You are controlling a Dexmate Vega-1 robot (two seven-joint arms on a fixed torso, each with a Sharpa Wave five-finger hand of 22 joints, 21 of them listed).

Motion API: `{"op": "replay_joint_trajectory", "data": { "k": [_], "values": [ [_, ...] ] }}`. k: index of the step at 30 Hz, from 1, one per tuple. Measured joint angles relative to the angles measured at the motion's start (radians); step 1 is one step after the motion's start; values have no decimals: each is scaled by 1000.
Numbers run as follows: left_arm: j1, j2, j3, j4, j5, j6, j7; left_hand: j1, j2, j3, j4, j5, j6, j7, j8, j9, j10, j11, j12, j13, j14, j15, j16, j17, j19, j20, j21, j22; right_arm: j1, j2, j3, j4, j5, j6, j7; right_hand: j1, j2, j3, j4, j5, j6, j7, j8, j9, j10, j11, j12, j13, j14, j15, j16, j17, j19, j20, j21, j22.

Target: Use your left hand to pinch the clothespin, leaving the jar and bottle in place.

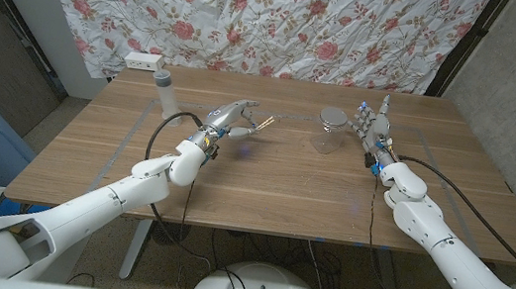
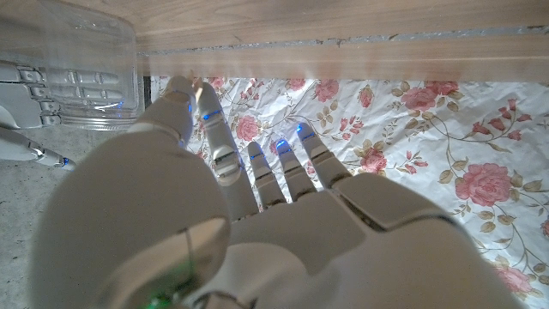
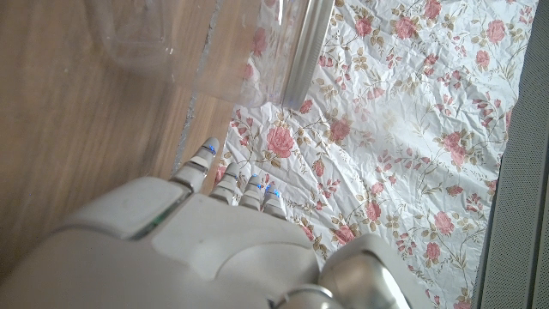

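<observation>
While both arms reached in from the bottom corners of the head view, the left robot hand (image 1: 228,120) sat left of centre over the desk (image 1: 273,181), pinching the wooden clothespin (image 1: 264,124) at its fingertips; the pin jutted toward frame centre, well above the wood. Right of centre, the right robot hand (image 1: 374,127) stood released, fingers extended and apart, just beside the clear glass jar (image 1: 330,131), whose contents could not be told. Farther back, in the upper left, a clear bottle (image 1: 161,89) with a white cap stood near the desk's far edge, before the floral curtain (image 1: 285,18). The left wrist view showed the jar (image 2: 73,73) with the right robot hand (image 2: 39,86) behind it, blurred through the glass.
</observation>
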Motion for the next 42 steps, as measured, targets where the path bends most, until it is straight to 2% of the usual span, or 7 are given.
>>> {"op": "replay_joint_trajectory", "data": {
  "k": [19, 29, 42],
  "values": [
    [-10, -4, 2, 9, -4, 1, -5, -5, -5, -9, 1, 5, -16, -16, -8, 0, -4, -4, 0, 0, 0, 0, 0, 0, 0, 0, 0, 0, 0, 0, 0, -1, 0, -1, 0, 0, 0, 0, 0, 0, 0, 0, 0, 0, 0, 0, 0, 0, 0, 0, 0, 0, 0, 0, 0, 0],
    [-15, -6, 6, 14, -6, 1, -9, -5, -5, -19, 3, 5, -30, -30, -15, 0, -14, 7, -4, 0, 0, 0, 0, 0, -4, 4, 0, 0, 0, 0, 0, -1, 0, -1, 1, 0, 0, 0, 0, 0, 0, 0, 0, 0, 0, 0, 0, 0, 0, 0, 0, 0, 0, 0, 0, 0],
    [-16, -5, 6, 15, -11, 1, -16, -17, -5, -24, 7, 5, -54, -28, -17, 0, -14, 7, -4, 0, -4, 4, 0, 0, -4, 4, 0, 0, 0, 0, 0, 0, 0, -1, 1, 0, 0, 0, 0, 0, 0, 0, 0, 0, 0, 0, 0, 0, 0, 0, 0, 0, 0, 0, 0, 0]
  ]
}}
